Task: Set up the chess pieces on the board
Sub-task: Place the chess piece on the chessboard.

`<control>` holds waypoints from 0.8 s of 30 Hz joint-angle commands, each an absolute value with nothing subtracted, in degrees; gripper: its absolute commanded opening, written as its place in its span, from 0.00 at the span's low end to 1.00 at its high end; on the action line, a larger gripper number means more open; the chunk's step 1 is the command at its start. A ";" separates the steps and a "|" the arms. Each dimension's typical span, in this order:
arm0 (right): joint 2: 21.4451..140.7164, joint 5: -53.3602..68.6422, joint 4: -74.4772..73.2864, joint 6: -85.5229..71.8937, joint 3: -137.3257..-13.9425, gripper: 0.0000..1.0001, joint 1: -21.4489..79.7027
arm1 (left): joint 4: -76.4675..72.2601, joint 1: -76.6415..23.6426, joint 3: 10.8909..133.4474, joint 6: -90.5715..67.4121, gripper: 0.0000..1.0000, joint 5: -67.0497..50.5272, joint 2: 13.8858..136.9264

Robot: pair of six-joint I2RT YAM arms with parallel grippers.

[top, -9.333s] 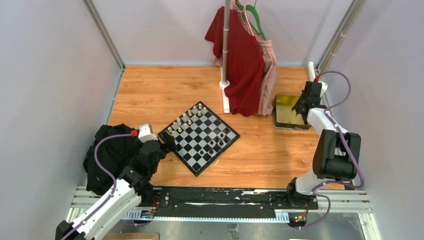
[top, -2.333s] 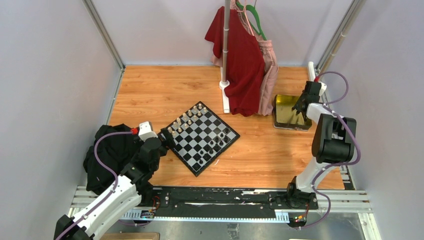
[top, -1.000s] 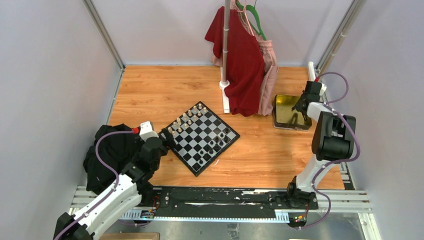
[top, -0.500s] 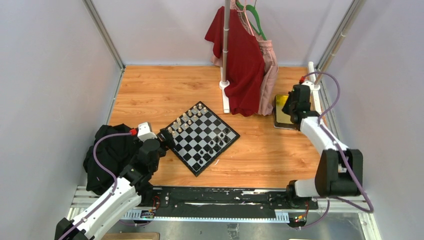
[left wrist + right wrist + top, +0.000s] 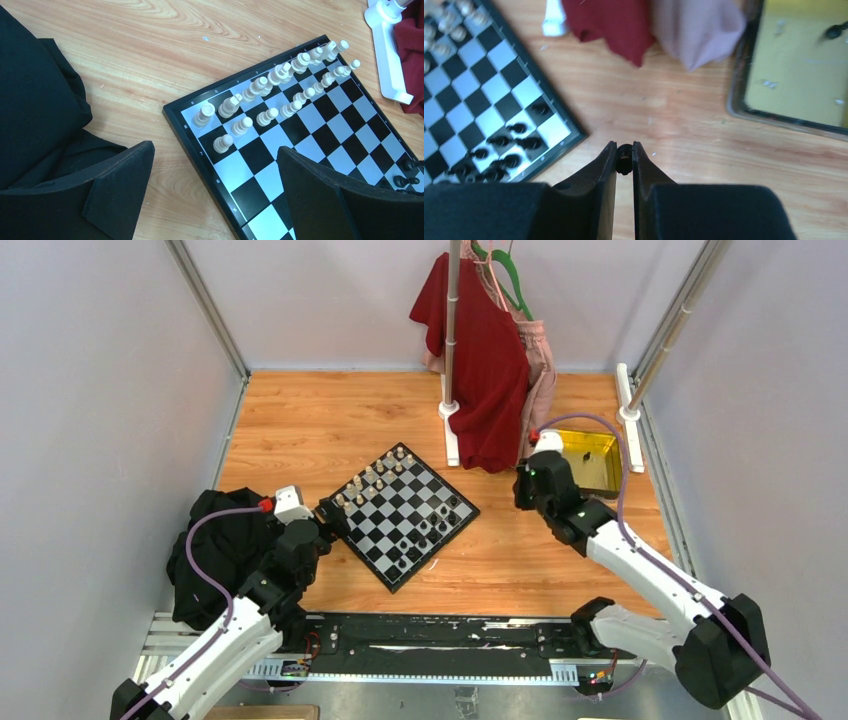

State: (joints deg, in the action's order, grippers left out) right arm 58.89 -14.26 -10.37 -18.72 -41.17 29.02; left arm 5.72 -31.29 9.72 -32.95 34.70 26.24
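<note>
The board [image 5: 398, 515] lies turned like a diamond at mid table. Cream chess pieces [image 5: 370, 477] line its upper-left edge, and several black ones [image 5: 430, 530] stand near its lower-right edge. My right gripper [image 5: 624, 150] is shut on a tiny black chess piece [image 5: 624, 159] above bare wood, between the board [image 5: 474, 105] and the yellow tray [image 5: 794, 75]. One more black piece [image 5: 835, 31] lies in that tray. My left gripper [image 5: 215, 148] stands open over the board's left corner, holding nothing, with the cream pieces [image 5: 270, 85] just ahead of it.
A clothes rack with a white base [image 5: 450, 435] carries a red garment [image 5: 485, 350] and a pink one [image 5: 540, 380] behind the board. A black cloth [image 5: 215, 550] is heaped at the left by my left arm. Grey walls close in both sides.
My right arm has swung away from the yellow tray, leftward and nearer, with the black piece between its fingers. The left arm has hardly moved.
</note>
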 commanded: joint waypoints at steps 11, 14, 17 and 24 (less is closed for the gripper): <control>73.72 -16.32 -5.01 -20.83 -44.03 0.00 46.13 | 4.33 -31.64 9.56 -32.19 1.00 34.87 26.99; 76.97 -16.06 -3.86 -20.52 -45.55 0.00 46.87 | 4.18 -31.64 9.62 -32.13 1.00 34.83 27.43; 79.74 -15.62 -2.91 -19.94 -46.83 0.00 47.11 | 4.06 -31.64 9.64 -32.08 1.00 34.72 27.52; 84.26 -14.97 -2.46 -18.88 -50.20 0.00 47.11 | 3.82 -31.64 9.64 -32.01 1.00 34.52 27.77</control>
